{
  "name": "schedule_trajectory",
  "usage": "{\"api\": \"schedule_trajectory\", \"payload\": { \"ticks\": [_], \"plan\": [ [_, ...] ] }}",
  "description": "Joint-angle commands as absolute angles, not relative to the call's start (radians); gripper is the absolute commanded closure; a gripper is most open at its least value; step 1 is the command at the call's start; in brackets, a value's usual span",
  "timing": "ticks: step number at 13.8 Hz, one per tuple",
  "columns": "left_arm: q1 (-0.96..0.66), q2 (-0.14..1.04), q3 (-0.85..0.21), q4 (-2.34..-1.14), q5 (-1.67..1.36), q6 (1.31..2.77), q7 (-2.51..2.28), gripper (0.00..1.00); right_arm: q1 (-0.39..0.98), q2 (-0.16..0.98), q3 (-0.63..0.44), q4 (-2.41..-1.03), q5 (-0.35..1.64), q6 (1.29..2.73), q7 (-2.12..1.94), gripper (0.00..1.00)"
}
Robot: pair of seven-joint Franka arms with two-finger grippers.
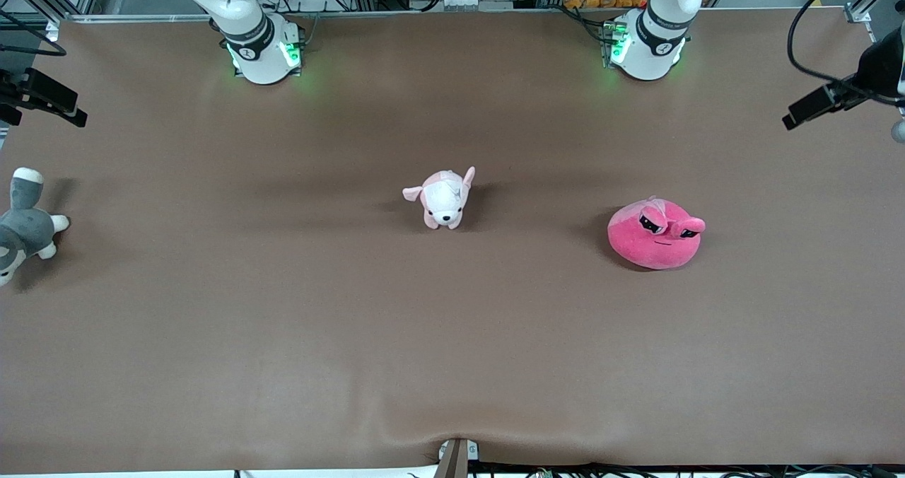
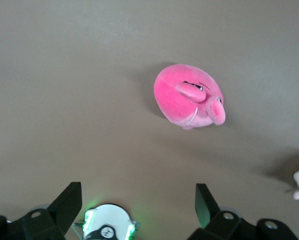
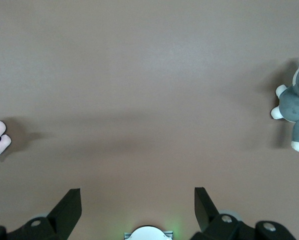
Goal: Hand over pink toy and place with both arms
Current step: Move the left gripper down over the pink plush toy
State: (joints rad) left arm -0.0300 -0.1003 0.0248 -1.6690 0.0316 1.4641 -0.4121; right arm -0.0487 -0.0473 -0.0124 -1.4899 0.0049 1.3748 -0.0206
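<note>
The pink toy (image 1: 654, 241) is a round hot-pink plush with two eye stalks. It lies on the brown table toward the left arm's end, nearer to the front camera than the left arm's base (image 1: 647, 39). It also shows in the left wrist view (image 2: 187, 95). My left gripper (image 2: 138, 195) is open and empty, high over the table above its own base, well apart from the toy. My right gripper (image 3: 137, 195) is open and empty, high over bare table above the right arm's base (image 1: 261, 47). Both grippers show in the front view.
A small white and pale-pink dog plush (image 1: 444, 199) stands at the table's middle. A grey and white plush (image 1: 25, 227) lies at the edge by the right arm's end. My black grippers hang at both ends.
</note>
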Motion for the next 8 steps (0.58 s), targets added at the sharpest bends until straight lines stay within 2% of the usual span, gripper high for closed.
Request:
{"api": "schedule_trajectory", "payload": {
  "ticks": [1,5,8],
  "plan": [
    [-0.012,-0.058,0.023,-1.692,0.025,1.517,-0.578,0.00,-0.051,-0.055,-0.011,-1.485,-0.005,1.367,-0.015,0.00],
    [-0.006,-0.051,0.021,-1.836,0.025,1.702,-0.811,0.00,-0.049,-0.054,-0.011,-1.486,-0.003,1.367,-0.014,0.00],
    [-0.015,-0.038,0.015,-1.887,0.015,1.796,-1.033,0.00,-0.051,-0.054,-0.009,-1.486,-0.002,1.368,-0.014,0.00]
  ]
}}
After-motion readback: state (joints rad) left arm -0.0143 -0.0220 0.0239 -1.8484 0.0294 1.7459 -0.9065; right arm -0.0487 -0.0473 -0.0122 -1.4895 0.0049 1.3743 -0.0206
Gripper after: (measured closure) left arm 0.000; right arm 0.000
